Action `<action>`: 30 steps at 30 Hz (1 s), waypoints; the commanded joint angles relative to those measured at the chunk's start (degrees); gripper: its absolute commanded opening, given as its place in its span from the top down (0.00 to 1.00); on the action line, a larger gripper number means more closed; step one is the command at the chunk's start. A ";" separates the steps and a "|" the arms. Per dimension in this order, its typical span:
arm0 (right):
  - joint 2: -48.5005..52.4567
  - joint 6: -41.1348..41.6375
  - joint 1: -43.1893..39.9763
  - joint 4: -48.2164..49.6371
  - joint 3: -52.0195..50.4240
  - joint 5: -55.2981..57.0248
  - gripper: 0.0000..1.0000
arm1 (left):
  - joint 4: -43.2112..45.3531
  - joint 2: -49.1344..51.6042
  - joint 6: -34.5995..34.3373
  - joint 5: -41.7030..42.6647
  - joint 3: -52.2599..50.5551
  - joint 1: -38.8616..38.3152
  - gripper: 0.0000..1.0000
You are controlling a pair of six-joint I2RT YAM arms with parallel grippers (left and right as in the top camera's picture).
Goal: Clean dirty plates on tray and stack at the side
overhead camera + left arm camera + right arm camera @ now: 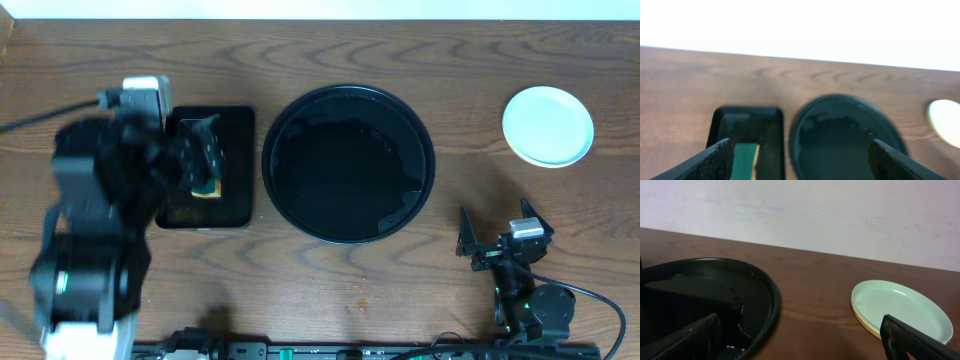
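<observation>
The plates (547, 125) lie stacked at the far right of the table, a pale blue one on top. In the right wrist view the plates (900, 307) show a pale yellow edge under the blue top one. The round black tray (350, 165) in the middle holds no plates; its bottom looks wet and glossy. My left gripper (200, 150) hovers open over a small rectangular tray, with a green and yellow sponge (746, 160) just inside its left finger. My right gripper (497, 228) rests open near the front right, holding nothing, between the round tray (705, 300) and the plates.
The small rectangular black tray (232, 165) sits left of the round tray with the sponge (207, 187) lying in it. The left arm's bulk covers the table's left side. Cables and arm bases run along the front edge.
</observation>
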 commanded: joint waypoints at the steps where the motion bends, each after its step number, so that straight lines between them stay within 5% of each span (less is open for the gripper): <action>1: -0.31 0.79 0.70 -0.28 -0.07 0.52 0.01 | -0.70 -6.40 -0.50 0.50 0.17 -1.77 0.14; 11: -0.31 0.79 0.70 -0.28 -0.07 0.52 0.01 | -8.35 -22.10 -0.50 0.50 -1.81 -1.99 0.14; 21: -0.31 0.79 0.70 -0.28 -0.07 0.52 0.01 | -7.48 -35.69 -0.46 -4.04 -18.97 -1.99 0.14; 30: -0.31 0.79 0.70 -0.28 -0.07 0.52 0.01 | 15.06 -48.02 -0.48 -4.22 -42.71 -1.92 0.14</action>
